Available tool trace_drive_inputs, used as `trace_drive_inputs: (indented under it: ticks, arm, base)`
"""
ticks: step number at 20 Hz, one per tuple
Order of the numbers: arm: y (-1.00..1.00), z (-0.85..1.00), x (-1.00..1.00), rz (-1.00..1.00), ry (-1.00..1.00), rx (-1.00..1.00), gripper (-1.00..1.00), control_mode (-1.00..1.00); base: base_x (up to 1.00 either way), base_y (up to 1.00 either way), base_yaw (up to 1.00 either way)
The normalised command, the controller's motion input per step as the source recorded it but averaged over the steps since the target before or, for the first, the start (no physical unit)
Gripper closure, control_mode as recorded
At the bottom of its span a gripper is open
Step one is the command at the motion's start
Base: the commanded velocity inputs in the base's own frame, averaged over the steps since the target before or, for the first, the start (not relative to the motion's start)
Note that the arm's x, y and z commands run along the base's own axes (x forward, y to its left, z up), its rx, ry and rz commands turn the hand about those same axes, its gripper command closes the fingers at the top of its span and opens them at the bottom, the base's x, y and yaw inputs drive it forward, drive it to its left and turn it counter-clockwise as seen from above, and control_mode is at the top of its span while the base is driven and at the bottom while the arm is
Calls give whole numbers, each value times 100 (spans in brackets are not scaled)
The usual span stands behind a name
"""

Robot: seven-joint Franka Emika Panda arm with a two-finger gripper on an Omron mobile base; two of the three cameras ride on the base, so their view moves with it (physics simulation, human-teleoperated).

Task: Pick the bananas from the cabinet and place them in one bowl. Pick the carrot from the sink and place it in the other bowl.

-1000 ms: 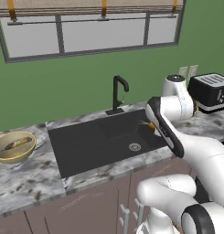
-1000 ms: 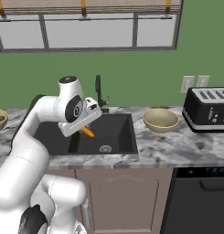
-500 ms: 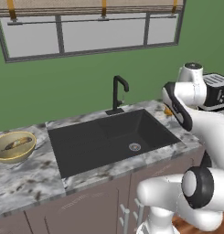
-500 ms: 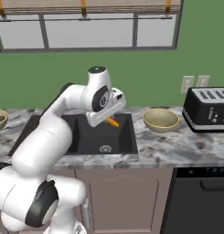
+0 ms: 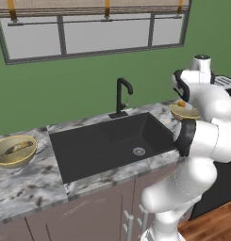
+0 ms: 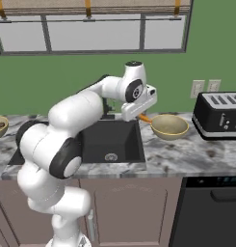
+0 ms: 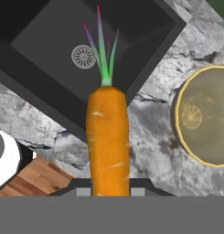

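In the left base view, take the sink (image 5: 112, 143) as your landmark: the carrot (image 5: 182, 104) shows as an orange spot to the right of it, at the far rim of the empty bowl (image 5: 185, 112), while the bowl with the bananas (image 5: 14, 150) sits on the counter (image 5: 27, 186) left of the sink. In the right base view, the gripper (image 6: 139, 114) hangs past the sink's right edge, just short of the bowl, with the carrot jutting toward it; a toaster (image 6: 219, 115) stands further right and a black tap (image 6: 106, 106) rises behind the sink, partly hidden by the arm. In the hand view, you can see the jaws pinching the carrot by its body, leafy tip pointing at the drain (image 7: 83, 56), the bowl off to one side. Your risk, I'd judge: release now and the carrot lands on the stone or rim and rolls back into the sink, since it is not yet centred over the bowl. Nothing blocks the way there.
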Motion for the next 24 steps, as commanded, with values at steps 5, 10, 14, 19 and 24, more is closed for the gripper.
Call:
trace_drive_inputs:
  ticks: [5, 10, 14, 19, 24]
  arm:
    - [-47, -7, 41, -6, 0, -4, 100, -100]
    - [0, -2, 0, 0, -1, -1, 100, -100]
    - [0, -23, -9, 0, -22, -10, 100, -100]
    - [0, -36, -14, 0, -27, -14, 100, -100]
    - [3, -43, -11, 0, -23, -18, 100, -100]
  base:
    - [0, 0, 0]
    - [0, 0, 0]
    - [0, 0, 0]
    - [0, 0, 0]
    - [0, 0, 0]
